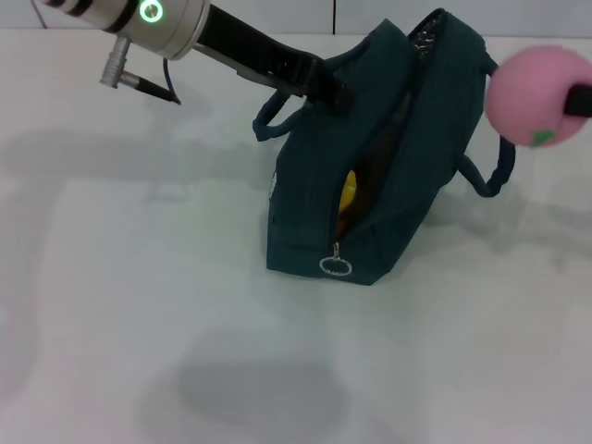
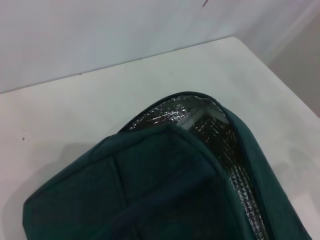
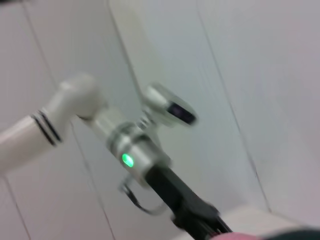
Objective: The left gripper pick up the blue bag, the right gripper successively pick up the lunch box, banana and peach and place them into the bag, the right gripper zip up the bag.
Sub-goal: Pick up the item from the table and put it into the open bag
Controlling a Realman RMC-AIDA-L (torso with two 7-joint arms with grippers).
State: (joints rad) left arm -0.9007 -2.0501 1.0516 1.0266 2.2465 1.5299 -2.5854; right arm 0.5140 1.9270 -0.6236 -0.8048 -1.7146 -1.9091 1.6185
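Closing on the dark teal-blue fabric bag's rim near the counter's far edge, my left gripper (image 1: pixel 326 88) is about to pinch the fabric so the silver-lined mouth gapes for loading. My right gripper (image 1: pixel 581 100), at the right edge of the head view, is clamped on the round pink peach (image 1: pixel 535 95), carried high beside the bag, apparently to clear the rim before dropping in. A yellow banana (image 1: pixel 349 191) shows through the slit; the zipper's metal ring pull (image 1: pixel 337 267) hangs at the near end, still unzipped.
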